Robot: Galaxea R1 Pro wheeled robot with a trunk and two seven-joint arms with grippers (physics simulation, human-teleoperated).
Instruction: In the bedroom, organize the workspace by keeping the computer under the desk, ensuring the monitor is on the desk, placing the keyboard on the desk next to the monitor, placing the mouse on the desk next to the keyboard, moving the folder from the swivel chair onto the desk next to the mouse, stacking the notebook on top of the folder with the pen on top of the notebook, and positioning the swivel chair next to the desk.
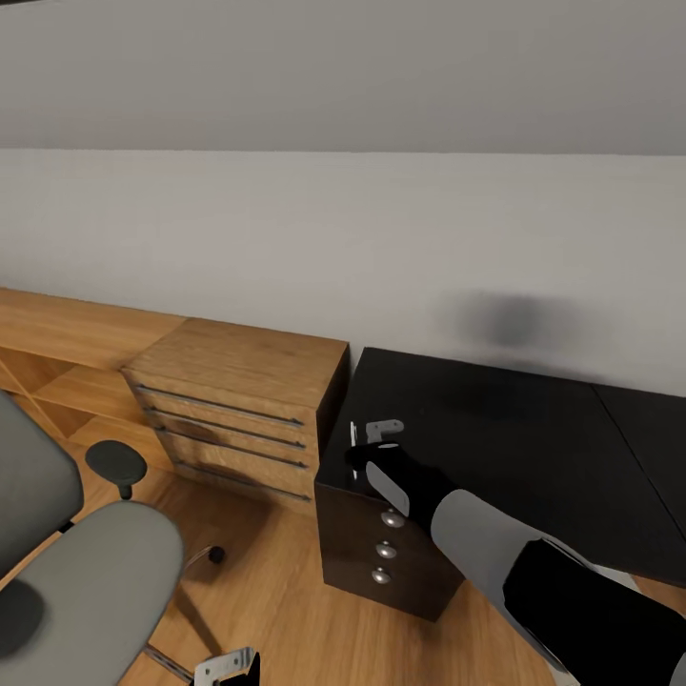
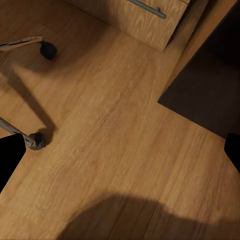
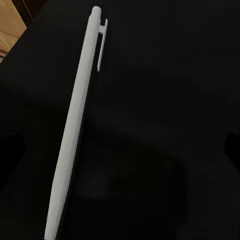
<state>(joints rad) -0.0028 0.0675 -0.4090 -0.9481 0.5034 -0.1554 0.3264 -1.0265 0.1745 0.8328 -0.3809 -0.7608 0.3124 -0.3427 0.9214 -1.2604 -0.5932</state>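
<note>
The white pen (image 1: 353, 435) lies on the glossy black desk (image 1: 495, 448), close to its left corner. In the right wrist view the pen (image 3: 77, 130) runs lengthwise across the dark top, between the spread fingers. My right gripper (image 1: 379, 433) hovers open just over it, with its dark fingertips (image 3: 233, 145) at the frame edges and nothing held. The grey swivel chair (image 1: 81, 572) stands at the lower left, its seat bare in the part I see. Beside the chair, my left gripper (image 1: 229, 667) hangs low and open over the wood floor (image 2: 115, 125).
A black drawer unit (image 1: 381, 553) with round knobs sits under the desk corner. A light-wood dresser (image 1: 238, 410) and low shelving stand against the white wall to its left. Chair casters (image 2: 36, 140) and chrome legs rest on the floor between chair and drawers.
</note>
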